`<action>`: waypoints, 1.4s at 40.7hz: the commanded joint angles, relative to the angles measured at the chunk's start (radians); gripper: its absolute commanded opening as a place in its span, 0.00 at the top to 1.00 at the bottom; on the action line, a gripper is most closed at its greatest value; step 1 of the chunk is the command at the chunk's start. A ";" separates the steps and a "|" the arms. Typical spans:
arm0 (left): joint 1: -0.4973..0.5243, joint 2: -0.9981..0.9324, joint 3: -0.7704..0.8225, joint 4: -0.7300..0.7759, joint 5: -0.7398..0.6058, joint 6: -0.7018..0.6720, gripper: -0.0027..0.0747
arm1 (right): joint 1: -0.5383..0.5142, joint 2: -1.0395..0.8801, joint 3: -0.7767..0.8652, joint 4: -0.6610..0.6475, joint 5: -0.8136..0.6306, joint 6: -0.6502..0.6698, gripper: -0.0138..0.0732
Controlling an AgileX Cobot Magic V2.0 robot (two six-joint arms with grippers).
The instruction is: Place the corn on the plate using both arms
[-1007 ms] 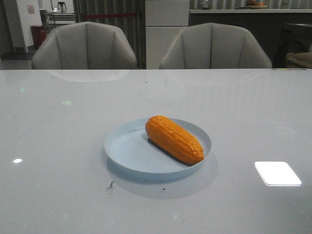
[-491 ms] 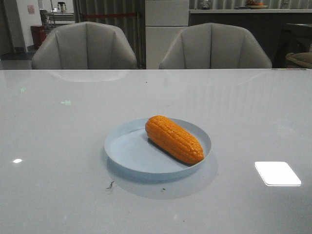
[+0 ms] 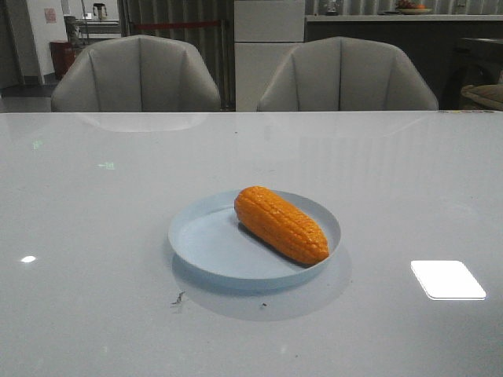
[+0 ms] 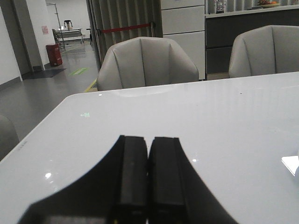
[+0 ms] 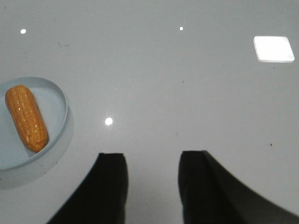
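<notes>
A: Where is the corn (image 3: 280,224)?

B: It lies inside the plate (image 3: 206,243), toward the plate's right half, set on a slant with one rounded end near the far rim and the other near the right front rim. The plate sits near the middle of the table (image 3: 94,196). Two grey chairs (image 3: 137,75) stand behind the table.

A: And the arms?

B: Neither shows in the front view. The left end effector (image 4: 148,175) has its two black fingers pressed together with nothing between them, well above bare table and pointing toward the chairs. The right end effector (image 5: 152,186) is spread, its fingers well apart and empty, over bare table, with the plate and corn off to one side of it and well apart from the fingertips.

A: So which step is this?

B: By my reading, the placing is done: the corn rests on the plate and neither end effector touches it. This looks like the end of the task.

A: What does the next move call for?

B: Probably little: keep both arms clear of the plate so the corn is not nudged off.
</notes>
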 commanded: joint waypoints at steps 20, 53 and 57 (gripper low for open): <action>0.001 -0.020 0.039 0.001 -0.079 -0.010 0.84 | -0.005 -0.531 0.389 -0.003 -0.403 0.002 0.78; 0.001 -0.020 0.039 0.001 -0.079 -0.010 0.84 | -0.005 -0.588 0.585 0.021 -0.524 0.002 0.78; 0.001 -0.020 0.039 0.001 -0.079 -0.010 0.84 | -0.005 -0.588 0.585 0.021 -0.524 0.002 0.78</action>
